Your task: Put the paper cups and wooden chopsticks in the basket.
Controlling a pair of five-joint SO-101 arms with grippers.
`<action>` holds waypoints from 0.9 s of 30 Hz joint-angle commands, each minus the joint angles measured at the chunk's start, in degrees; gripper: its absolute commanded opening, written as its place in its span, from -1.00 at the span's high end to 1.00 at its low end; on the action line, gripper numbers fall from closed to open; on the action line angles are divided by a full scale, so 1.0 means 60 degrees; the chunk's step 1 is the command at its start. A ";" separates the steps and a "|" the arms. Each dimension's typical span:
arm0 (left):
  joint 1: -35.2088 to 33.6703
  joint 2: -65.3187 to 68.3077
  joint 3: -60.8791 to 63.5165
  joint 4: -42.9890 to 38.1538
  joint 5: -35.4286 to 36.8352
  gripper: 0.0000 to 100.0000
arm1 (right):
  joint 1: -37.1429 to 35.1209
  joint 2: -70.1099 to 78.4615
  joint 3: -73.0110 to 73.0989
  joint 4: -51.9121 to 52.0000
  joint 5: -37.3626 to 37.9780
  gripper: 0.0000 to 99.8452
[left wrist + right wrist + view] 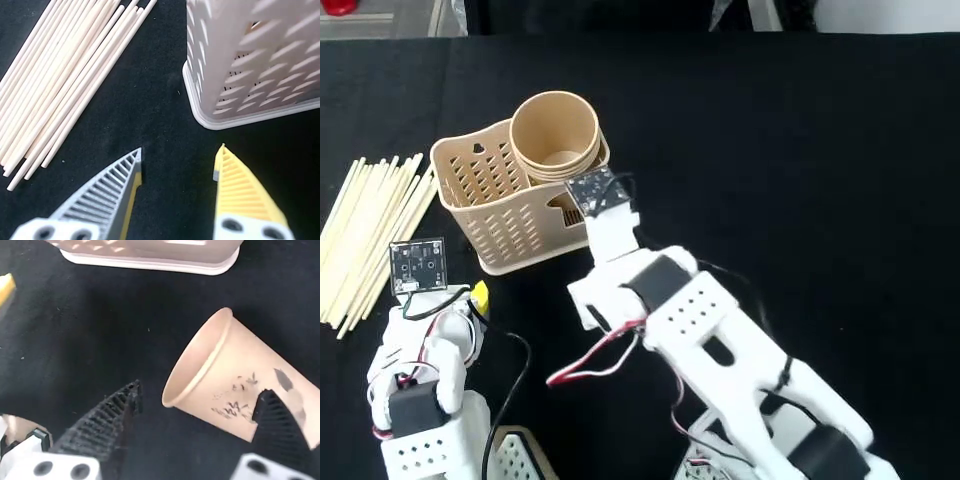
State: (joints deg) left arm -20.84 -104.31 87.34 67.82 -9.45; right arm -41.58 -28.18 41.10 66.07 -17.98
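Observation:
A beige slotted basket stands on the black table with stacked paper cups in its far end. Several wooden chopsticks lie in a loose bundle to its left. In the left wrist view my left gripper is open just above the table, between the chopsticks and the basket's corner, with nothing in it. My right gripper is open, low over another paper cup that lies on its side near the basket's base. One black finger overlaps the cup's wall.
The left arm and right arm fill the near side of the table; the right arm covers the lying cup from above. The left gripper's yellow finger shows close to the right gripper. Bare black cloth lies to the right and behind the basket.

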 commanded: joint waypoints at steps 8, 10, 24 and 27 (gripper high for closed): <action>-0.0007 -0.0015 -0.0095 -0.0073 -0.0029 0.54 | 0.2696 0.0696 0.0022 -0.1363 0.3179 0.31; -0.0007 -0.0015 -0.0095 -0.0073 -0.0029 0.54 | 0.3282 0.0711 0.0022 -0.1568 0.4059 0.31; -0.0007 -0.0015 -0.0095 -0.0073 -0.0029 0.54 | 0.5363 -0.0637 0.0681 -0.0982 0.7927 0.90; -0.0007 -0.0015 -0.0095 -0.0073 -0.0029 0.54 | 0.6300 -0.1824 0.1604 -0.1187 0.9128 0.93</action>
State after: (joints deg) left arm -20.84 -104.31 87.34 67.82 -9.45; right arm -9.05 -32.40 47.43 60.35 30.29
